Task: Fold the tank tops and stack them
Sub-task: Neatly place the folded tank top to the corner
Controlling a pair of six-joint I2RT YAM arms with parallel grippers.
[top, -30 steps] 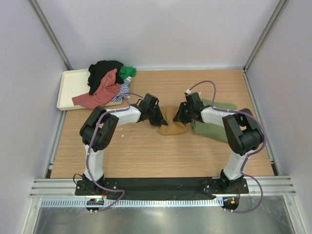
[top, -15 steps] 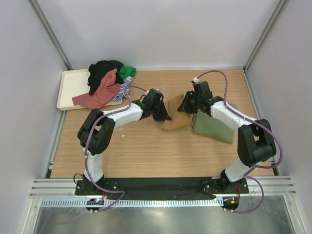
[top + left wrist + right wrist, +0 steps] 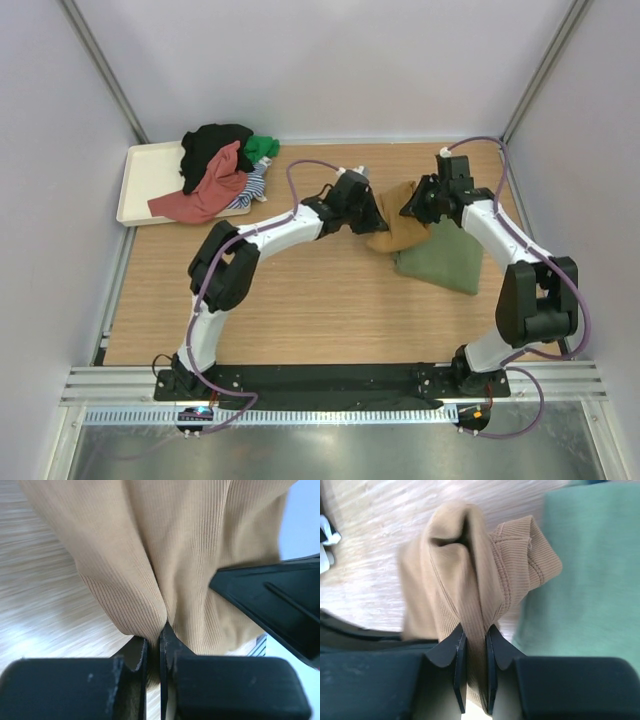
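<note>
Jaws are holding both sides: the left jaws and right jaws are each pinching a fold of the mustard brown tank top (image 3: 398, 230), bunched between them. It is travelling right from mid-table (image 3: 300, 310) and overlapping the edge of the folded olive green top (image 3: 448, 260), so stacking is probably beginning; other tops (image 3: 222, 168) are waiting on the tray (image 3: 140, 185).

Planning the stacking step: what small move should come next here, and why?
Probably carry the mustard top rightward until centred over the folded green top: the left hand and right hand both pinch it, but it overlaps only that top's left edge.
</note>
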